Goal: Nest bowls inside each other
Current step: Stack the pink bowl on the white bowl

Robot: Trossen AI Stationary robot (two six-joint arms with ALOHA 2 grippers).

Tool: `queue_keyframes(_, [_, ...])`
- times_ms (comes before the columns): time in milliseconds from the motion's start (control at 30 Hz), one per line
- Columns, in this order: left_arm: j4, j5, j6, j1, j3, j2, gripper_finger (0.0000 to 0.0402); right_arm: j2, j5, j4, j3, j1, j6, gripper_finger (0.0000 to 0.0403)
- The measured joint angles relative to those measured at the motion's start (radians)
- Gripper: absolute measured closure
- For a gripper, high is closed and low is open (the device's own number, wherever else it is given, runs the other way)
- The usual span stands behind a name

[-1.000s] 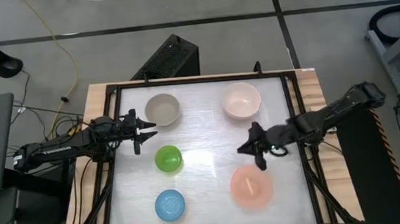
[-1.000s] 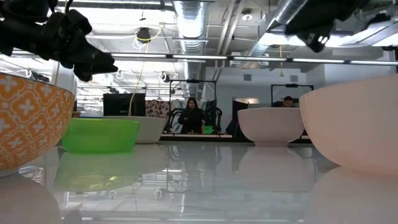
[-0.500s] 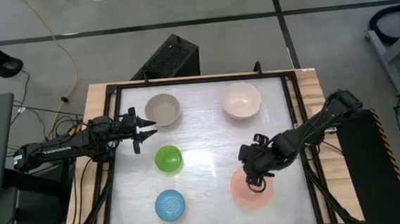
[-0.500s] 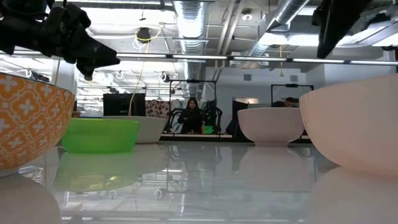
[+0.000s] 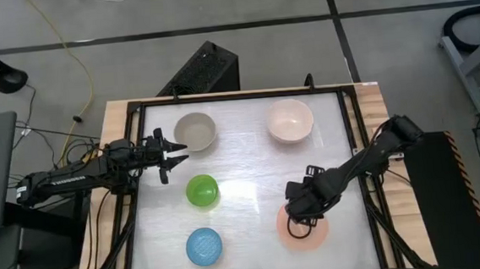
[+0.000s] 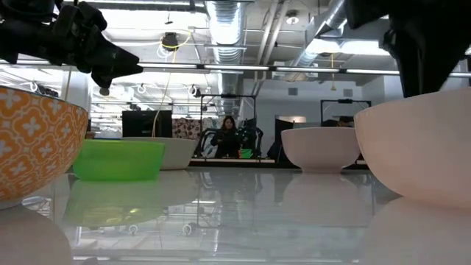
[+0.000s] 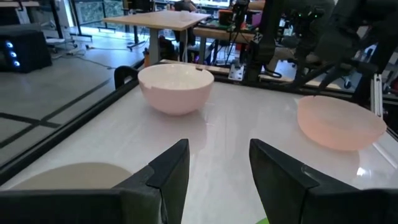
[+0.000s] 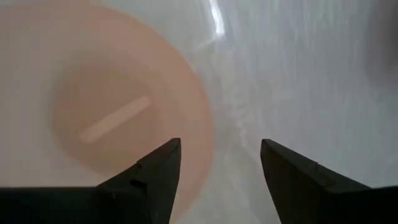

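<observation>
Five bowls stand upright on the white table: grey-beige point(image 5: 195, 131) far left, cream-white point(image 5: 290, 120) far right, green point(image 5: 202, 191) at mid left, blue point(image 5: 205, 246) near left, salmon-pink point(image 5: 308, 231) near right. My right gripper point(image 5: 299, 223) points down, open, over the pink bowl's left rim point(image 8: 205, 134); one finger is above the inside and the other above the table outside, touching nothing. My left gripper point(image 5: 172, 154) hangs open and level by the table's left edge, near the grey-beige bowl.
A black frame point(image 5: 355, 143) runs round the table's edges. In the low view the blue bowl's outer wall point(image 6: 37, 140) shows an orange pattern. Bare table lies between the green and pink bowls. People sit in the room far behind the table.
My right gripper has gone toward the table's near edge and down. It has tipped from nearly level to pointing down over the pink bowl's left rim, and its fingers have opened. The bowls have kept their places.
</observation>
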Motion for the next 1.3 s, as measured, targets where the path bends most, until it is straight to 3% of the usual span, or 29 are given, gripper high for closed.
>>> queue_keyframes(567, [-0.007,-0.003,0.000,0.000,0.000,0.000,0.0244,-0.048,-0.106,0.352,-0.279,-0.042,-0.025,0.0174])
queue_keyframes(700, [-0.007,-0.013,-0.001,0.000,0.000,0.000,0.0244,-0.048,-0.117,0.395,-0.299,-0.060,-0.070,0.0232])
queue_keyframes(900, [-0.007,-0.023,-0.008,0.000,0.000,0.000,0.0244,-0.065,-0.163,0.392,-0.300,-0.116,-0.143,0.0382])
queue_keyframes(1067, [-0.007,-0.023,-0.018,0.000,0.000,0.000,0.0244,-0.133,-0.229,0.385,-0.300,-0.161,-0.166,0.0389])
queue_keyframes(1300, [-0.006,-0.023,-0.029,0.000,0.000,0.000,0.0244,-0.366,-0.230,0.331,-0.261,-0.273,-0.230,0.0397])
